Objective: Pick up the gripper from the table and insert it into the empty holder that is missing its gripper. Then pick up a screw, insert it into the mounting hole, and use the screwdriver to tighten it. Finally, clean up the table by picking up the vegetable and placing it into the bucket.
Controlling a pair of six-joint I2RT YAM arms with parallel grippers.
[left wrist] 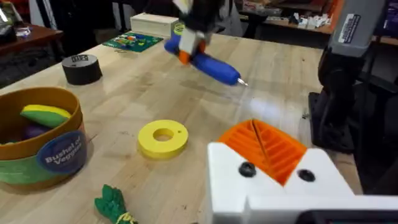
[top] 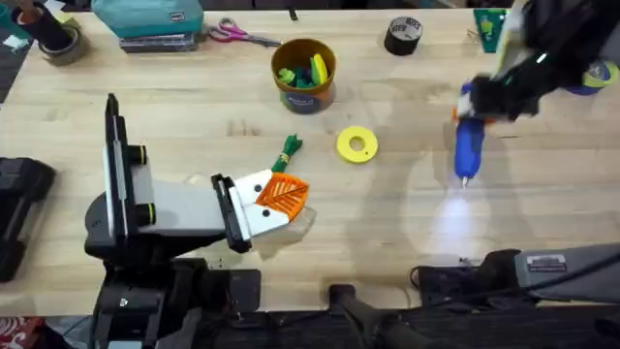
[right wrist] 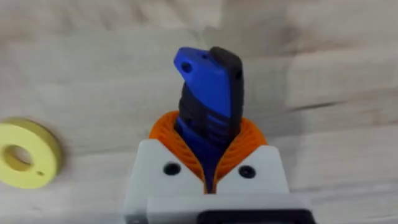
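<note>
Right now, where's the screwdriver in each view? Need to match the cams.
Overhead: screwdriver at right, clamped in the right gripper, tip toward the arms' bases.
Left wrist: screwdriver above the table, beyond the yellow ring.
Right wrist: screwdriver centre, between orange pads.
Shared landmark: the yellow ring.

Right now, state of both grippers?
Left gripper: empty.
Right gripper: closed on the screwdriver.
</note>
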